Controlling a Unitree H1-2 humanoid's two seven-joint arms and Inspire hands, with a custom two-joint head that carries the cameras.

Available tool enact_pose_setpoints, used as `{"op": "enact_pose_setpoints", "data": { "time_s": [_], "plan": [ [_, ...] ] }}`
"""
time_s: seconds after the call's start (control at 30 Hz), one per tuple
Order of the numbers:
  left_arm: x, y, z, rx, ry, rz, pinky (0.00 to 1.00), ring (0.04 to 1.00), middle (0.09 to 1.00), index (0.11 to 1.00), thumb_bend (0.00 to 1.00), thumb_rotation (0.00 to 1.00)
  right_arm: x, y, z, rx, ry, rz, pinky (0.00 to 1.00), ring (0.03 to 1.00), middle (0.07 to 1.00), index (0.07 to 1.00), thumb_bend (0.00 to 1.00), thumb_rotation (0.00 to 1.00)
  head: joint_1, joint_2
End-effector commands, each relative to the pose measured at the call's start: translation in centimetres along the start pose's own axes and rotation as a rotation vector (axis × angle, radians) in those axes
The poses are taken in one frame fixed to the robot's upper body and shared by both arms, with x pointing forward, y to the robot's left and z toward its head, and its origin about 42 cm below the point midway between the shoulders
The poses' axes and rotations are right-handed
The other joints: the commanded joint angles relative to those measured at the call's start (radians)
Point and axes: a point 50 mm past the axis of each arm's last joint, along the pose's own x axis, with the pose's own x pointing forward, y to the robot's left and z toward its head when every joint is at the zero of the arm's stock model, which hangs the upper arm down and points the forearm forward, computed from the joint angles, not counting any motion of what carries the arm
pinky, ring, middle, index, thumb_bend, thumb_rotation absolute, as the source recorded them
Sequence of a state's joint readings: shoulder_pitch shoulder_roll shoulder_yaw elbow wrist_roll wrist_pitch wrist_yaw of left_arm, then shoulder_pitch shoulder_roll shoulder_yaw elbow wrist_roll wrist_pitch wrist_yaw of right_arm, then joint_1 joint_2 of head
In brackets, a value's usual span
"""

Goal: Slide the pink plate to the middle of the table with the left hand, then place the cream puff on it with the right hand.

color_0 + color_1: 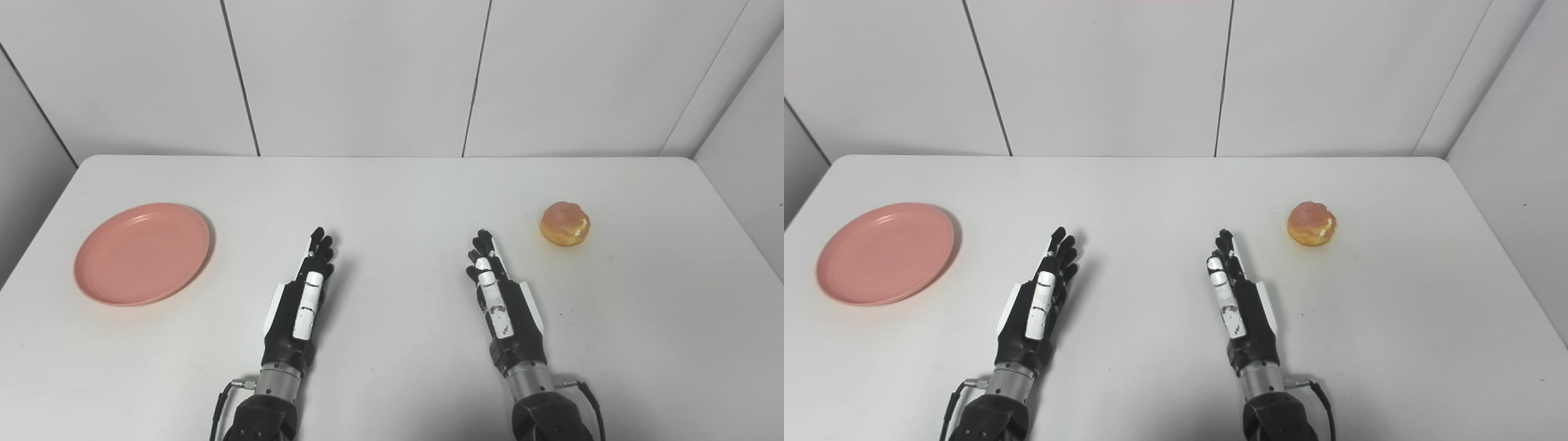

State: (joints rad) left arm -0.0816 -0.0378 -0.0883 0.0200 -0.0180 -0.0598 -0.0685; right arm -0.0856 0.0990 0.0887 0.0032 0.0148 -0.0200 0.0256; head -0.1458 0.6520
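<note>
A pink plate point(142, 253) lies flat at the left side of the white table point(392, 190). A golden cream puff point(565, 223) sits at the right side. My left hand point(303, 294) rests near the front middle, edge-on with its fingers straight and pointing away, open and empty, well to the right of the plate. My right hand point(499, 294) rests in the same pose, open and empty, to the left of and nearer than the cream puff. The same scene shows in the right eye view, with the plate point(885, 253) and the cream puff point(1311, 224).
White panelled walls point(367, 73) stand behind the table and along its right side. The table's left edge runs close beside the plate. A bare stretch of table lies between my two hands.
</note>
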Motion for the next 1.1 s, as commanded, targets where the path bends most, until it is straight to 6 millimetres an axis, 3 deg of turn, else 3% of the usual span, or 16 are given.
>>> {"op": "enact_pose_setpoints", "data": {
  "time_s": [0.0, 0.2, 0.23, 0.27, 0.4, 0.7, 1.07],
  "plan": [
    [-0.7, 0.0, -1.1, 0.0, 0.043, -0.004, 1.0, 1.0, 1.0, 1.0, 0.63, 1.0, 0.7, 0.0, 1.0, -0.003, -0.073, 0.024, 1.0, 1.0, 1.0, 1.0, 0.54, 0.9, 0.042, -0.005],
    [-0.4, -2.0, -1.3, 0.018, 0.035, -0.007, 1.0, 1.0, 1.0, 1.0, 0.6, 1.0, 0.2, -2.2, 0.8, -0.042, -0.084, 0.025, 1.0, 1.0, 1.0, 1.0, 0.53, 0.9, 0.269, -0.054],
    [-0.2, -2.3, -1.3, 0.031, 0.034, -0.007, 1.0, 1.0, 1.0, 1.0, 0.59, 1.0, 0.1, -2.6, 0.8, -0.057, -0.081, 0.025, 1.0, 1.0, 1.0, 1.0, 0.54, 0.92, 0.269, -0.054],
    [-0.1, -2.7, -1.3, 0.041, 0.039, -0.01, 1.0, 1.0, 1.0, 1.0, 0.59, 1.0, 0.0, -3.1, 0.8, -0.056, -0.081, 0.012, 1.0, 1.0, 1.0, 1.0, 0.55, 0.93, 0.318, -0.07],
    [0.2, -3.7, -1.5, 0.061, 0.049, -0.008, 1.0, 1.0, 1.0, 1.0, 0.65, 1.0, -0.1, -4.1, 0.8, -0.028, -0.09, -0.008, 1.0, 1.0, 1.0, 1.0, 0.56, 0.87, 0.397, -0.098],
    [0.7, -5.0, -2.2, 0.054, 0.054, 0.005, 1.0, 1.0, 1.0, 1.0, 0.7, 1.0, 0.2, -5.0, 0.1, 0.02, -0.096, 0.018, 1.0, 1.0, 1.0, 1.0, 0.53, 0.81, 0.434, -0.125],
    [1.3, -4.7, -1.7, 0.041, 0.011, 0.062, 1.0, 1.0, 1.0, 1.0, 0.7, 1.0, 0.3, -5.1, -0.1, 0.014, -0.099, 0.029, 1.0, 1.0, 1.0, 1.0, 0.5, 0.8, 0.433, -0.141]
  ]
}}
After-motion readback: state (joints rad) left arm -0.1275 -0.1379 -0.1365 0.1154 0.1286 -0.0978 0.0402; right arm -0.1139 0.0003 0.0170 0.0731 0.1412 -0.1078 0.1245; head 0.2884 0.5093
